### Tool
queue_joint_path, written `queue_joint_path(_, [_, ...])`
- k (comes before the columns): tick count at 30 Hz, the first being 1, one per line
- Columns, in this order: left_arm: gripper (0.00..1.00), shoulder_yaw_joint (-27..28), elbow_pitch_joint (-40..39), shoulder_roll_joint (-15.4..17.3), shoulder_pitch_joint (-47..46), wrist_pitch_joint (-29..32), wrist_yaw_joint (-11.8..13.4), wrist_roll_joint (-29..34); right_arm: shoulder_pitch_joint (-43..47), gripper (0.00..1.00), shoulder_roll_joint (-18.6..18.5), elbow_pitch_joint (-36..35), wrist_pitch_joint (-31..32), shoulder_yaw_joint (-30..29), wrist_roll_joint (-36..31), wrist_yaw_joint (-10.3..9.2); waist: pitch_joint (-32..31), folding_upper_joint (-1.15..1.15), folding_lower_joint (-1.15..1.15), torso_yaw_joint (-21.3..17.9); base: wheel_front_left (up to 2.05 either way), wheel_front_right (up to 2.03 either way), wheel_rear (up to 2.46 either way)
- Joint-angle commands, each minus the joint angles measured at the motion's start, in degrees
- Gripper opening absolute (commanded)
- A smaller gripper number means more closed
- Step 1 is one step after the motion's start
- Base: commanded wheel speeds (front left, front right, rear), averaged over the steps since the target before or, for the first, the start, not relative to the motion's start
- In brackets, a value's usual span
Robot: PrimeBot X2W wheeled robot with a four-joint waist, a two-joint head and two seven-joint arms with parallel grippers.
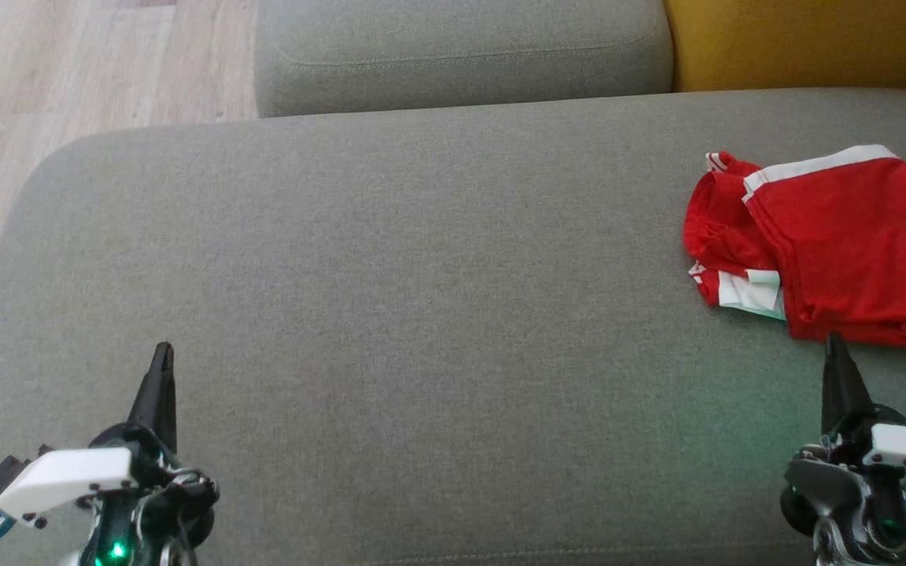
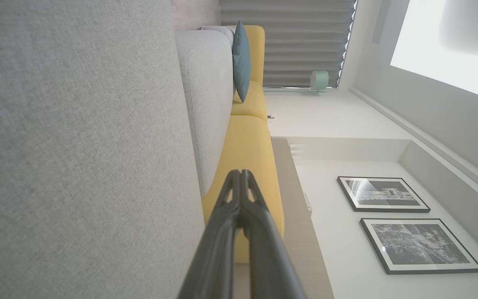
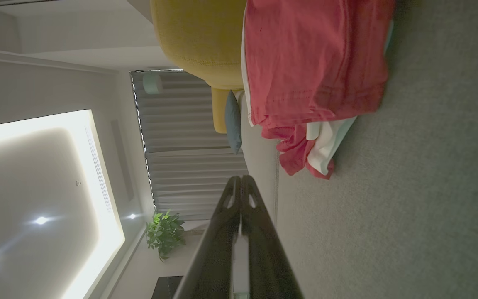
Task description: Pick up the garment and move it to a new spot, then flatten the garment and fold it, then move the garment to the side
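The left hand [image 1: 163,352] and the right hand [image 1: 834,343] point forward over the sofa seat [image 1: 421,275], fingers together and empty. The red garment [image 1: 846,244] lies just beyond the right one.

Red garment [image 1: 846,244] with white trim on a grey sofa seat [image 1: 390,275]; yellow cushion [image 1: 799,39]; teal pillow [image 2: 241,60]; pale wood floor [image 1: 68,71]

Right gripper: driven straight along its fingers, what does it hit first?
Probably the red garment: the shut right gripper points at its near edge. In the wrist view the line runs close over the pile, so it may only graze it; the yellow cushion lies behind.
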Motion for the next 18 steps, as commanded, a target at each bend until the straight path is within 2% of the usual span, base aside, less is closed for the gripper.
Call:
queue_joint_path(1, [0.00,2.4,-1.5,0.8,-3.2,0.2,-0.4,0.0,-2.8,0.00,-0.5,-2.2,0.6,1.0,0.1,0.20,0.0,0.00,0.00,0.0,0.00,0.00,0.00])
queue_joint_path(18, [0.00,2.6,-1.5,0.6,-3.2,0.4,-0.4,0.1,-2.9,0.00,-0.3,-2.2,0.8,0.7,-0.1,0.20,0.0,0.00,0.00,0.0,0.00,0.00,0.00])
